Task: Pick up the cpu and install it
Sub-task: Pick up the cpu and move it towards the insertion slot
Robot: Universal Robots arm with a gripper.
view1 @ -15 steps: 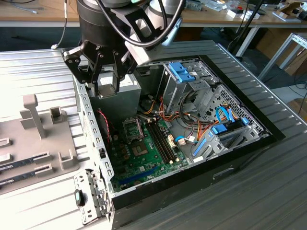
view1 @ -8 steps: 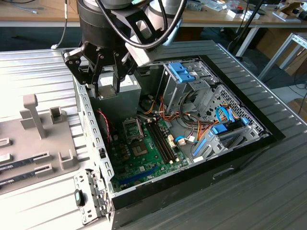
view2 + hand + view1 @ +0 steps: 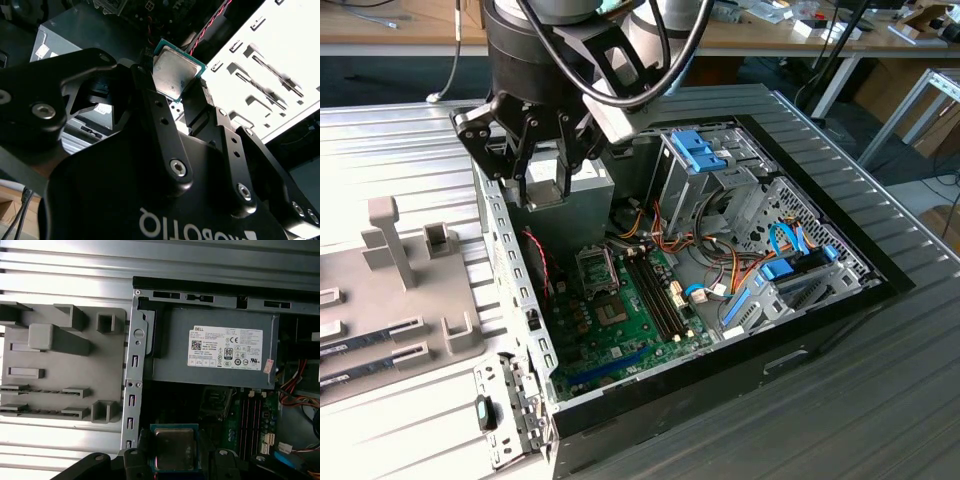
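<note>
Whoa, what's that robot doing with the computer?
The robot arm's gripper is pinching the cpu, a small flat square chip with a silvery top. It holds the chip in the air above the open computer case, over the grey power supply box. The chip is not yet in the black socket frame on the green board.

Power supply below end effector, chassis wall just beside
</note>
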